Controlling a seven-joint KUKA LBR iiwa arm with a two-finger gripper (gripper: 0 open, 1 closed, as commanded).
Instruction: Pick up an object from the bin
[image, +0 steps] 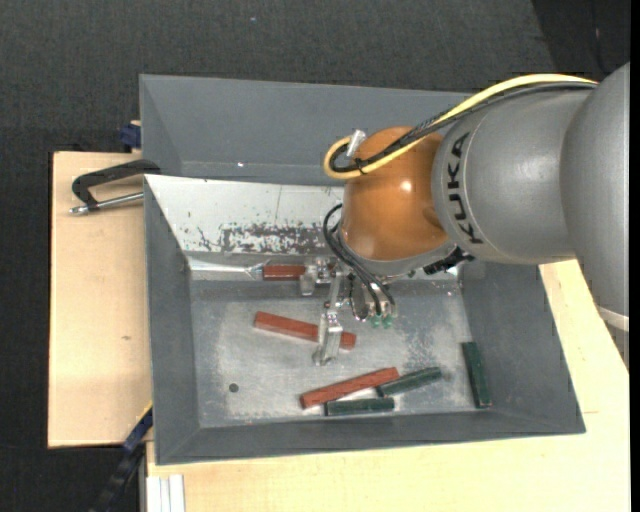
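Gripper (328, 338): low over the flat red bar (283, 325)
Grip: clenched or released, cannot tell
Nearby: second red bar (348, 387), green sticks (410, 380)

Grey arm (530, 170) comes in from the right, its thick link lying across the upper right; orange wrist cover (395, 205) sits at its end, tipped down-left; yellow cable (470, 100) loops off the cover's top and runs back along the arm; gripper (328, 335) hangs below the cover, slim, metallic, pointing down
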